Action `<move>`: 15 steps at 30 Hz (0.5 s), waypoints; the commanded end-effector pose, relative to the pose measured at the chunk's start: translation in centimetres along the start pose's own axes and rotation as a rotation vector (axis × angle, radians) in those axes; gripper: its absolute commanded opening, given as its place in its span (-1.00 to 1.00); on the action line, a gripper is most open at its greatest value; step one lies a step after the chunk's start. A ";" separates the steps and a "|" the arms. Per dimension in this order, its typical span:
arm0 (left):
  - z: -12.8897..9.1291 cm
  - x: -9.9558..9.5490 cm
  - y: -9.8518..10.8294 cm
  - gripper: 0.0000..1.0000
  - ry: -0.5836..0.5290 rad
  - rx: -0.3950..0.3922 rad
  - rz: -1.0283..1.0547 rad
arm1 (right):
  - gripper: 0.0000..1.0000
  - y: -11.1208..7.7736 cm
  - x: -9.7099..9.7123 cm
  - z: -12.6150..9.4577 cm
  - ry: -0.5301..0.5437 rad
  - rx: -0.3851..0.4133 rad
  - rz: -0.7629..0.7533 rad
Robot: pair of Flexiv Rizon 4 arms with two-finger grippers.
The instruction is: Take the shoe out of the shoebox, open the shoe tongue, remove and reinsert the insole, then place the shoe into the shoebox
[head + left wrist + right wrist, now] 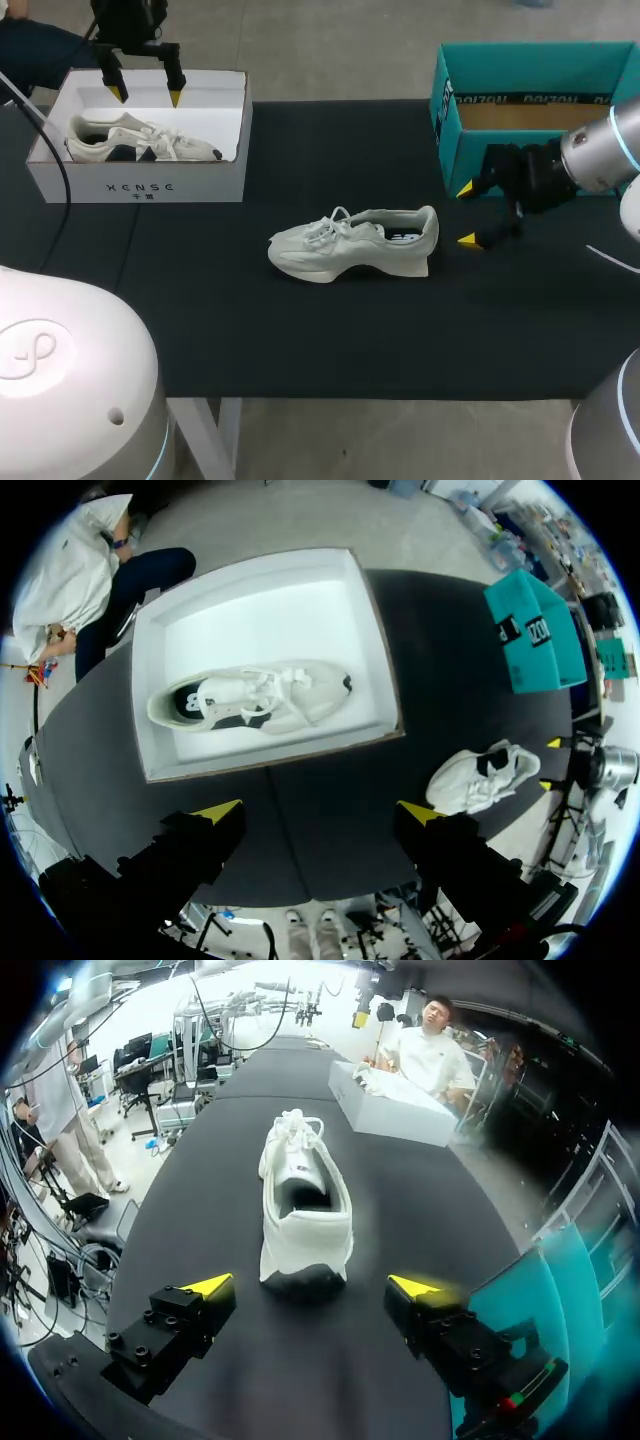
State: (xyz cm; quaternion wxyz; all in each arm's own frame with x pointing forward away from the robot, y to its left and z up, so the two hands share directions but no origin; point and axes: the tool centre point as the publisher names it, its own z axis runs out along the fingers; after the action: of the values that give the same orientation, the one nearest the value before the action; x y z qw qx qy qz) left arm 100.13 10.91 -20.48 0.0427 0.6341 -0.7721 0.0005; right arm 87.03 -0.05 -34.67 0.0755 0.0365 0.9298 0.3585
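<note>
A white shoe (355, 243) lies on its sole in the middle of the black table, toe to the left, heel to the right. My right gripper (466, 214) stands open just behind its heel; in the right wrist view the shoe (299, 1200) is straight ahead of that gripper (312, 1286), heel nearest. A white shoebox (140, 182) at the back left holds a second white shoe (135, 140). My left gripper (146, 96) hangs open above the box's far side, empty. In the left wrist view the boxed shoe (250, 697) lies ahead of the left gripper (318, 810).
A teal box (530, 100) with a brown bottom stands open at the back right, right beside my right arm. The black mat (300, 330) covers the table to its front edge.
</note>
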 end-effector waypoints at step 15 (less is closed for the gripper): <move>0.0 0.0 0.1 1.00 -0.001 0.002 0.000 | 1.00 -1.0 -0.6 5.6 0.044 -0.081 0.023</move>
State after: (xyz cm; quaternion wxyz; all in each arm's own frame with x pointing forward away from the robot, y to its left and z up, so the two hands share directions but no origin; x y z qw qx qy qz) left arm 100.13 10.91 -20.48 0.0427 0.6341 -0.7721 0.0005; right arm 87.80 2.22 -38.71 0.0561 0.0390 0.9158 0.3957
